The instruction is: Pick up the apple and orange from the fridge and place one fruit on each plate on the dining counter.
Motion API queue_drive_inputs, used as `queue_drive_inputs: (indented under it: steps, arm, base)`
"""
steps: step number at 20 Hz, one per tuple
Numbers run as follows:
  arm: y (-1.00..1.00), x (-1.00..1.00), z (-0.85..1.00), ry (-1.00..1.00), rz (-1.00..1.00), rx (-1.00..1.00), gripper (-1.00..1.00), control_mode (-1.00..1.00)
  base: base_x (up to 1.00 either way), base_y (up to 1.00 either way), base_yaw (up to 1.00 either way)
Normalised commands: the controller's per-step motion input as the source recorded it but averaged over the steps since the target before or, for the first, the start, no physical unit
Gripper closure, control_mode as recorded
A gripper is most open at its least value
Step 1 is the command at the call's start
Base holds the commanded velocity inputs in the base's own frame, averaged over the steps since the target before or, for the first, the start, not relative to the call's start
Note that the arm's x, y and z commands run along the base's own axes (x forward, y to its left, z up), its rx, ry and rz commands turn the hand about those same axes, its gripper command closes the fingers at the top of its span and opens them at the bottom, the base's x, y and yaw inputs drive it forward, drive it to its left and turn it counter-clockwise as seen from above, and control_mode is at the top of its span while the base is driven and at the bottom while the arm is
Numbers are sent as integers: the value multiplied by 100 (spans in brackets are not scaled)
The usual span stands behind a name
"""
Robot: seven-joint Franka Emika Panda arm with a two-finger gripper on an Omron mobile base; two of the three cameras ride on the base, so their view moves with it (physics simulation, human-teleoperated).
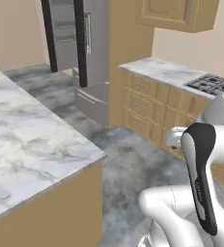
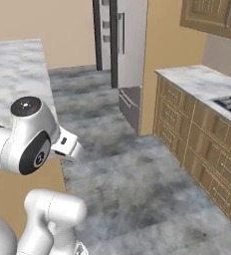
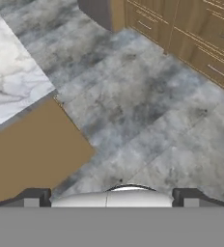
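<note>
White marble with grey veins: that long dining counter [image 1: 32, 140] on its tan wood base sits at your left, and no pale plates show on the stretch in frame. The tall fridge [image 1: 87, 43] with black door edges and a long silver bar handle stands well ahead across the grey stone floor [image 3: 133, 111], both doors swung open, the far one showing grey shelves. You can't make out the apple or the small bright orange ball from here, so treat both as still inside.

The two-finger gripper [image 3: 111, 198] is spread wide and empty, pointing down at bare floor.

Risks as I judge them:
- The counter corner [image 3: 53, 94] is near the arm; a tight turn could clip it.
- The open fridge doors narrow the approach.
- The wood drawer cabinets [image 2: 202, 134] crowd your right side.
</note>
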Motion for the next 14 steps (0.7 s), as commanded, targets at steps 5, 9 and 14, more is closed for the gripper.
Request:
queue_drive_inputs:
  steps: [5,9,14]
  arm:
    - [0,0,0,0,0,0,-100,100]
    - [0,0,0,0,0,0,-100,100]
    - [0,0,0,0,0,0,-100,100]
  base:
    - [100,-68,58]
    - [100,-64,64]
    - [100,-73,61]
